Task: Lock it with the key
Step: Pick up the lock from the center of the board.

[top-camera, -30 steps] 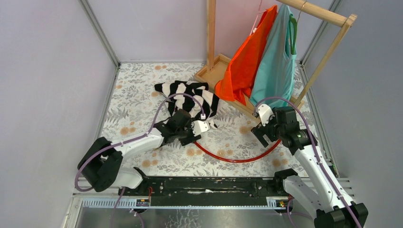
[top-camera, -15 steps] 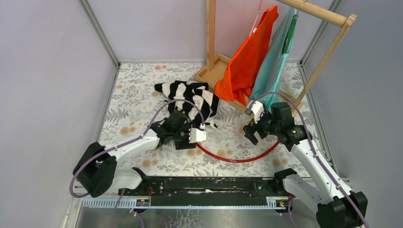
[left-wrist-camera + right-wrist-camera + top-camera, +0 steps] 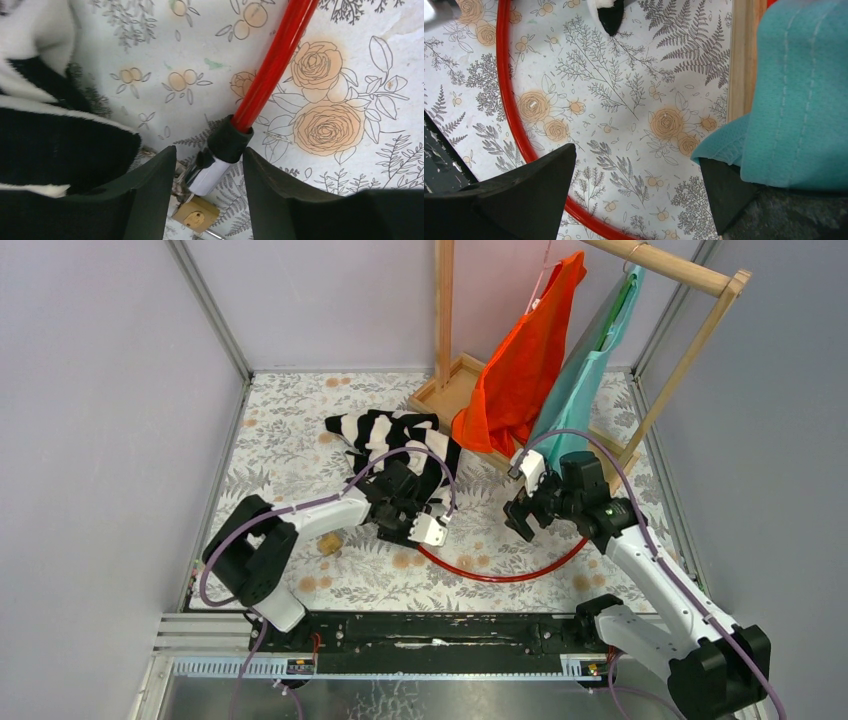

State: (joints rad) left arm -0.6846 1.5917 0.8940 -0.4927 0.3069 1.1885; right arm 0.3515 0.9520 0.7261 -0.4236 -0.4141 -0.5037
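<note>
On the left of the floral bench [image 3: 280, 440] a black-and-white striped garment [image 3: 385, 435] lies bunched up, and its edge crowds the spot where the left gripper [image 3: 207, 165] works. That gripper's fingers [image 3: 150, 185] are spread and reach down on either side of the black collar [image 3: 230, 142] that ends the red cable [image 3: 272, 65], with the collar's silver pin [image 3: 207, 177] pointing down between them. They flank the end without clearly clamping it, which looks like lining up to take hold of the pin so it can be guided home. Just past the pin sits a small brass lock body [image 3: 196, 214], touching or nearly touching it, so the thing to be locked is at the left gripper's fingertips. Some bright metal shows beside it, but a key cannot be made out for certain. The cable sweeps rightward in a wide loop across the bench toward the right gripper [image 3: 636, 160]. Its fingers are wide apart and hold nothing as it hovers over the loop's far side, probably waiting to steady the cable. Beyond it hang an orange garment [image 3: 520, 360] and a teal garment [image 3: 799, 100] on a wooden rack [image 3: 690, 270], the teal hem brushing close to the right fingers. No brand, label or writing can be read anywhere.
</note>
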